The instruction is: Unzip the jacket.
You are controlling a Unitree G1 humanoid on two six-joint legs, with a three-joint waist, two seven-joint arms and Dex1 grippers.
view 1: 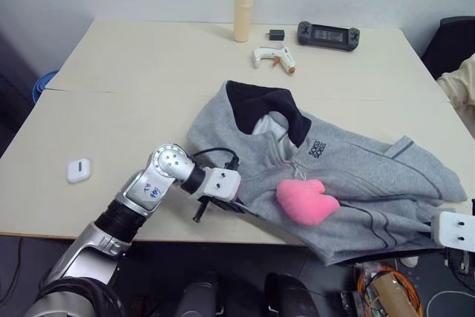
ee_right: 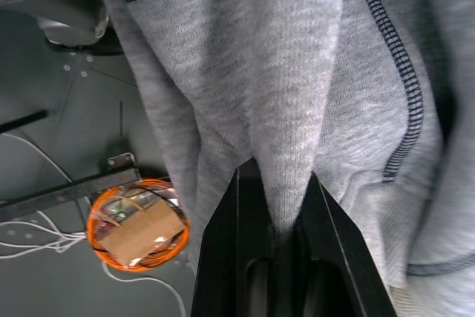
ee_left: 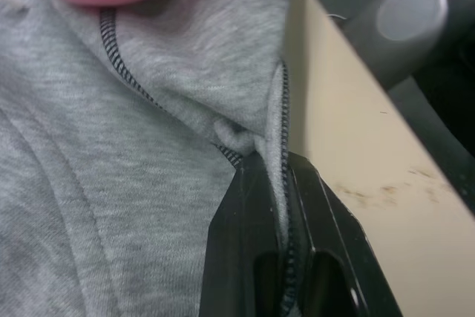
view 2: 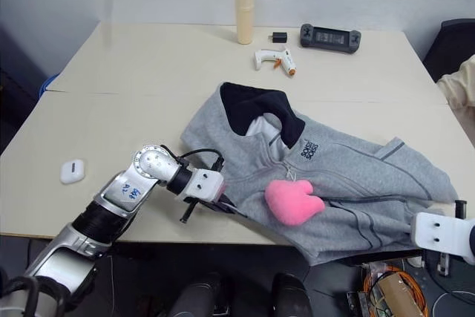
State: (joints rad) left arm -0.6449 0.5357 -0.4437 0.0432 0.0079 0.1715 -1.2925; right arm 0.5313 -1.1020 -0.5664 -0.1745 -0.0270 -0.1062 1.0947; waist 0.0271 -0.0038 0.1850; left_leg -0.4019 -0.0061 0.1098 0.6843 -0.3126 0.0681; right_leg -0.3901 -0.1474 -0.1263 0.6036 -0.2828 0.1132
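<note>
- The jacket (view 1: 334, 176) lies spread over the near right quarter of the table (view 1: 133, 116), collar toward 11 o'clock, hem overhanging the near edge at 5 o'clock.
- Left wrist view: the left gripper (ee_left: 286, 183) is clamped tight on a stitched hem fold of the jacket, beside the bare table edge. In the head views this grip sits at the jacket's 8 o'clock corner.
- Right wrist view: the right gripper (ee_right: 276, 183) is pinched on hanging grey fabric, with floor and an orange cable coil (ee_right: 137, 222) beyond.
- A pink plush toy (view 1: 306, 200) rests on the jacket's middle.
- Open tabletop lies at 9 to 12 o'clock; there sit a white case (view 1: 78, 170), a cream cylinder (view 1: 243, 4), a glue gun (view 1: 273, 57) and a black controller (view 1: 328, 35).
</note>
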